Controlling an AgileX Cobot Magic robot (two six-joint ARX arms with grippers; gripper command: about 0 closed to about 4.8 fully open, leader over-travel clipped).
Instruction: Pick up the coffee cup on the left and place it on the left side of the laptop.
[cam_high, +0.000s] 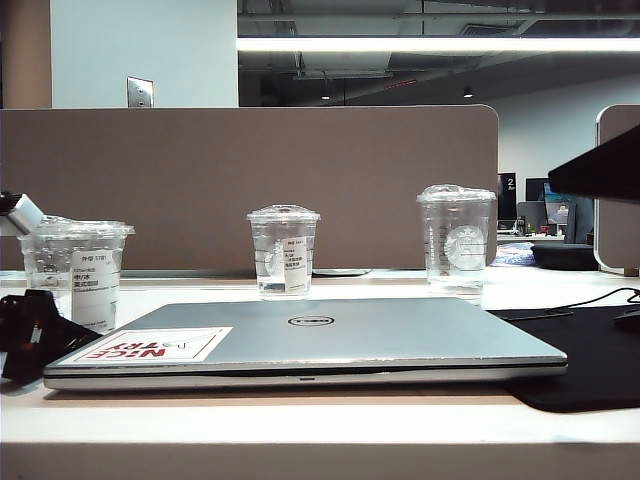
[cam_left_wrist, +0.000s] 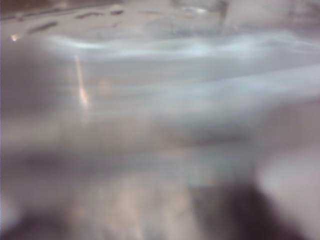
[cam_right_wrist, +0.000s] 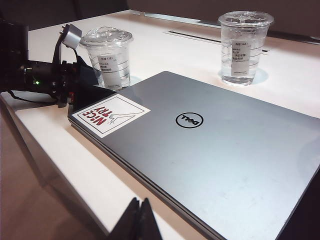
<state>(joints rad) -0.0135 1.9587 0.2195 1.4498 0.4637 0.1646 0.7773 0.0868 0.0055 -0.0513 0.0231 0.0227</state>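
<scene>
Coffee cup (cam_high: 78, 272) is seen standing upright on the white counter (cam_high: 320, 415) at the far left of the exterior view, just beside the left rear corner of the laptop (cam_high: 330, 340); whether cup and laptop touch cannot be told. Its crinkled clear lid and white text label are shown. The left gripper (cam_high: 35, 330) is seen as a dark mass low at the cup's left, close against it. In the right wrist view the same gripper (cam_right_wrist: 75, 80) is shown right beside the cup (cam_right_wrist: 107, 57), with black parts reaching along its side. Whether its fingers are spread or are pinching the cup cannot be told: the left wrist view is filled by a close, blurred clear surface.

The laptop is shown closed and flat on the counter, with a round logo in the middle of the lid and a red-and-white sticker (cam_high: 150, 346) at its near left corner. Behind the laptop's middle a narrower clear cup with a domed lid (cam_high: 284, 251) is seen upright. Farther right, a taller clear cup with a round white logo (cam_high: 456, 240) stands well apart from the others. A black mat (cam_high: 585, 355) is seen under the laptop's right edge.

The right gripper (cam_right_wrist: 139, 220) is shown held above the near edge of the counter, its fingers pressed together to a point.
</scene>
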